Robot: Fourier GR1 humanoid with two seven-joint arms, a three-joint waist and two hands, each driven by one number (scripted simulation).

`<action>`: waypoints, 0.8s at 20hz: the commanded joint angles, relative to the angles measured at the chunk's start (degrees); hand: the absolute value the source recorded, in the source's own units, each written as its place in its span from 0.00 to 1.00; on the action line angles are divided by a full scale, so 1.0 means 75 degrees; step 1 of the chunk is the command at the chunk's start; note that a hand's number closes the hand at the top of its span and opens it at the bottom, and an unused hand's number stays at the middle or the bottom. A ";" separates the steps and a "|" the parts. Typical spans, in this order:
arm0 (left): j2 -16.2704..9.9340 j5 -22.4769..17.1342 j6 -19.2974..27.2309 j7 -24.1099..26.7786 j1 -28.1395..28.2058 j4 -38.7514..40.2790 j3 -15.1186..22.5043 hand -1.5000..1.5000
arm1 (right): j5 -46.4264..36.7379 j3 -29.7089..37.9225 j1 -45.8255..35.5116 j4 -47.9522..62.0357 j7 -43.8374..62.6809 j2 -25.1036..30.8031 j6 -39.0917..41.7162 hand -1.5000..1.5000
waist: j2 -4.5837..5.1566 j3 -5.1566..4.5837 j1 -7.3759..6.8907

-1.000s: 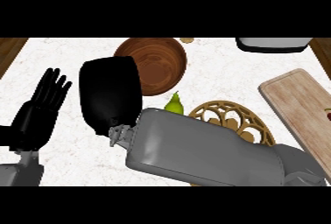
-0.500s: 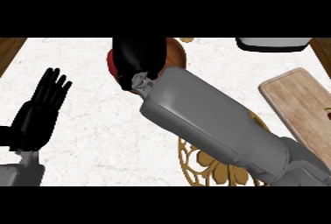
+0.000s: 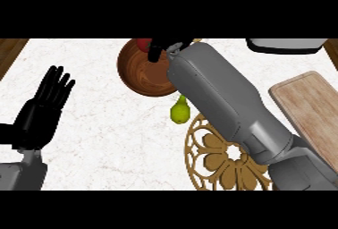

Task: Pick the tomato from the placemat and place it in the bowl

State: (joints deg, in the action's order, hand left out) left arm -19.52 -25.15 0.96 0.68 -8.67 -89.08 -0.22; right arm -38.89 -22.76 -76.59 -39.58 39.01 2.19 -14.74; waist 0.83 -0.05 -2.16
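Observation:
The red tomato (image 3: 141,44) shows at the far rim of the brown wooden bowl (image 3: 140,74), partly hidden by my right hand (image 3: 162,46), whose black fingers curl round it. My right forearm stretches from the lower right across the woven placemat (image 3: 214,156) to the bowl. A yellow-green pear (image 3: 178,110) lies on the counter between the bowl and the placemat's far edge. At the left, my left hand (image 3: 45,109) rests open with its fingers up.
A wooden cutting board (image 3: 309,105) lies at the right edge. A grey and white object (image 3: 285,44) sits at the far right corner. Dark wood borders the marble counter at the far left.
My right hand has travelled away from the placemat to the far side of the bowl, carrying the tomato, and the arm uncovered the placemat. The left hand stayed still.

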 commanded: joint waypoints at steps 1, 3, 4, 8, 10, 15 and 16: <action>0.0300 0.0307 0.0314 -0.0083 -0.0176 -0.0220 0.0307 0.50 | 0.0118 0.0551 -0.0166 0.1434 -0.1215 0.0115 -0.0473 1.00 | 0.0042 0.0002 -0.0100; 0.0172 0.0215 0.0183 -0.0241 -0.0398 -0.0088 0.0227 0.50 | 0.0028 0.0584 -0.0397 0.2121 -0.1331 -0.0022 -0.0459 1.00 | 0.0094 -0.0003 -0.0191; 0.0423 0.0269 0.0251 -0.0052 -0.0079 -0.0309 0.0399 0.50 | 0.0100 0.0629 -0.0158 0.2287 -0.1481 -0.0176 -0.0610 1.00 | 0.0107 -0.0002 -0.0276; 0.0280 0.0270 0.0124 -0.0066 -0.0303 -0.0038 0.0262 0.50 | 0.0224 0.0827 -0.0447 0.3195 -0.1461 -0.0107 0.0206 1.00 | 0.0120 -0.0005 -0.0267; 0.0216 0.0218 0.0124 -0.0346 -0.0497 -0.0206 0.0310 0.50 | 0.0655 0.1414 -0.0458 0.3326 -0.1305 -0.0086 -0.0272 1.00 | 0.0172 0.0002 -0.0385; 0.0320 0.0190 0.0060 -0.0320 -0.0416 -0.0145 0.0359 0.50 | 0.1149 0.1784 -0.0242 0.3624 -0.2808 0.0099 0.0834 0.00 | 0.0184 0.0008 -0.0426; 0.0345 0.0279 0.0025 -0.0129 -0.0449 -0.0141 0.0388 0.50 | 0.1224 0.1914 -0.0113 0.3554 -0.2941 -0.0141 0.0215 0.00 | 0.0228 0.0009 -0.0500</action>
State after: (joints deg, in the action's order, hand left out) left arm -17.73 -23.91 1.13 -1.04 -12.21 -89.75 1.73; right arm -32.00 -11.09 -78.01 -14.24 22.14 1.72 -12.62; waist 2.38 -0.02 -5.31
